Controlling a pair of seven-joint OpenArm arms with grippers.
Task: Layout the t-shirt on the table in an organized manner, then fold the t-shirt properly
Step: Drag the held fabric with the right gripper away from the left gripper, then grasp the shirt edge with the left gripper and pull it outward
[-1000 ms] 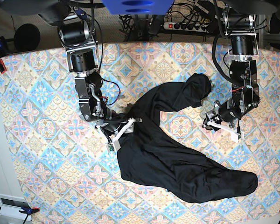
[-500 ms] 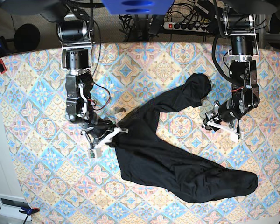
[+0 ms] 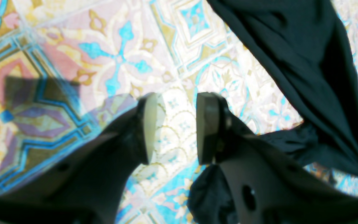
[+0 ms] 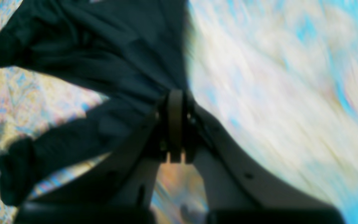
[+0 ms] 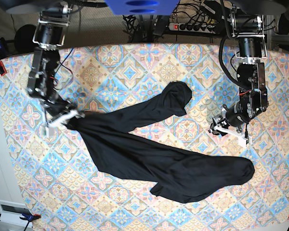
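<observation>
The right pincer is pinching a gathered edge of the t-shirt, its pads pressed together on the black cloth in the right wrist view; the pincer is sitting toward the left side of the bench in the base view; the cloth is bunching into a tight point at the grip and fanning out from there. The left pincer is standing spread, holding nothing; its two pale pads are showing bare patterned cloth between them in the left wrist view, and it is hanging just beside the shirt without touching it. The t-shirt is lying crumpled across the middle of the bench; one arm of it is reaching up toward the centre; a longer band is running down to the lower right, ending in a rounded lump. Cables are lying behind the bench's far edge.
</observation>
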